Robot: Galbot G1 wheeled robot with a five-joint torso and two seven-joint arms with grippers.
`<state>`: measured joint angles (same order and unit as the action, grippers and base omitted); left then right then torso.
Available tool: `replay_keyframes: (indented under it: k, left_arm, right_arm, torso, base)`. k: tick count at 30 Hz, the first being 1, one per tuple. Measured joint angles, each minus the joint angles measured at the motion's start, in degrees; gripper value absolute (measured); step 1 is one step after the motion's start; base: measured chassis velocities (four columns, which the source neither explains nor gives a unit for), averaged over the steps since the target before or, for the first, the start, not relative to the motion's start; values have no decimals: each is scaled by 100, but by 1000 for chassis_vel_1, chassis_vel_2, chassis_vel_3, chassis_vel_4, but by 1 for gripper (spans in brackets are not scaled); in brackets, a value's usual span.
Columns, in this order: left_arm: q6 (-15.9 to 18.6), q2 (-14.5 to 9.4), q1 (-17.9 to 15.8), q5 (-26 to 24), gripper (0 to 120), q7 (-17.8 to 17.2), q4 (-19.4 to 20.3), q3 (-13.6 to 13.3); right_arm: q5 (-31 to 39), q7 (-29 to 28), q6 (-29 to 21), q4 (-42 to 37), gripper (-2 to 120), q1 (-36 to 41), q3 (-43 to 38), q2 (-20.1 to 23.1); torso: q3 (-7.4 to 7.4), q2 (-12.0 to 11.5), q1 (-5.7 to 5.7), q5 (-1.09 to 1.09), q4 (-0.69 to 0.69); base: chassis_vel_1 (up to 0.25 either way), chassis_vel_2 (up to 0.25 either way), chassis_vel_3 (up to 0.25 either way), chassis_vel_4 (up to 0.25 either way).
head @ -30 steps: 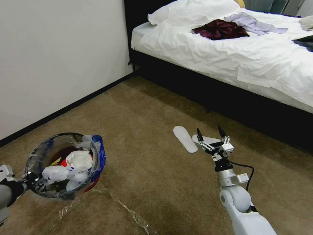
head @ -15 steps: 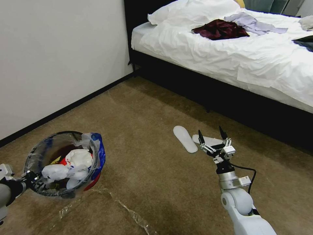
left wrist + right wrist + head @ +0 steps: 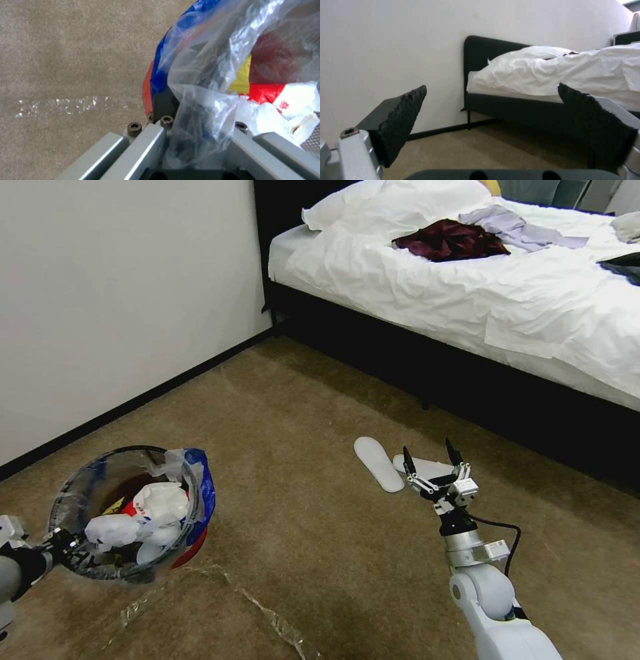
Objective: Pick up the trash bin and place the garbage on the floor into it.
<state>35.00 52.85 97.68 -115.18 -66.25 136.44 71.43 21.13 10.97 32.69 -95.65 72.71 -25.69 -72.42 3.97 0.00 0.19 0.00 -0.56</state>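
Note:
At lower left in the head view hangs the trash bin [image 3: 195,543], red base, dark rim, clear bag with blue edges. My left gripper [image 3: 63,545] is shut on the near side of its rim. The left wrist view shows the rim and liner [image 3: 196,100] pinched between the fingers. Garbage [image 3: 157,507] lies inside: crumpled white tissues, a red wrapper [image 3: 266,91], a yellow scrap [image 3: 243,77]. My right gripper [image 3: 431,457] is held above the carpet at centre right, open and empty, its black pads [image 3: 403,117] wide apart.
A strip of clear plastic film [image 3: 267,617] lies on the brown carpet in front of the bin. Two white slippers [image 3: 378,463] lie just beyond the right gripper. A black-framed bed [image 3: 467,380] with white bedding fills the right; a white wall [image 3: 120,300] runs along the left.
The bin has hardly moved in the left gripper. The right arm dipped a little and came back slightly, staying open.

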Motion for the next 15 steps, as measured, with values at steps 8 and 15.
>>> replay_keyframes:
  k: [8, 15]
  left_arm:
    - [9, -9, -1, 15, 0, 7, -23, 0]
    - [9, -11, -45, 56, 0, 24, -86, -78]
  right_arm:
    - [-24, 28, 0, 88, 100, -43, 67, -38]
    - [-48, 42, 5, 197, 100, -71, 99, -69]
  torso:
    - [0, 0, 0, 0, 0]
    - [-1, 0, 0, 0, 1]
  base:
    - [0, 0, 0, 0]
    - [0, 0, 0, 0]
